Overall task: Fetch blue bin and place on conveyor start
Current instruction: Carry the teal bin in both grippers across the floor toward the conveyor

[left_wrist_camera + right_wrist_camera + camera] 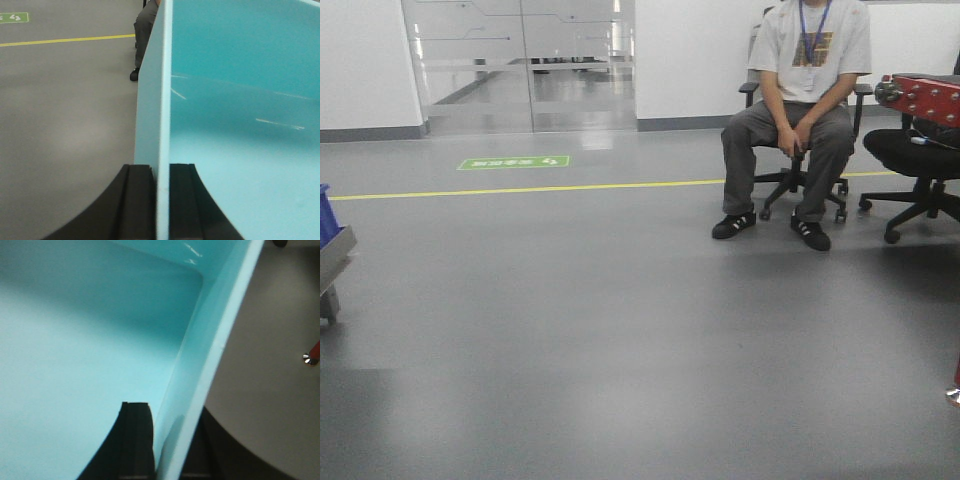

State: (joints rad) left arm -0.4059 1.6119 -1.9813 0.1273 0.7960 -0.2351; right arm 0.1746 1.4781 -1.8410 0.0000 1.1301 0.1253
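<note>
Only the wrist views show the blue bin [240,100]; the left gripper [161,202] and right gripper [169,450] each clamp one wall.

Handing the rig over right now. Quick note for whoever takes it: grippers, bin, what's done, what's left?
Left gripper: shut on one wall of the blue bin, a finger each side.
Right gripper: shut on another wall, same way.
Bin held between both arms above the floor; visible inside is empty.
Done: bin fetched.
Left: find the conveyor start, in no view, and set the bin on it.
Seated person ahead right; likely best to steer clear.
</note>
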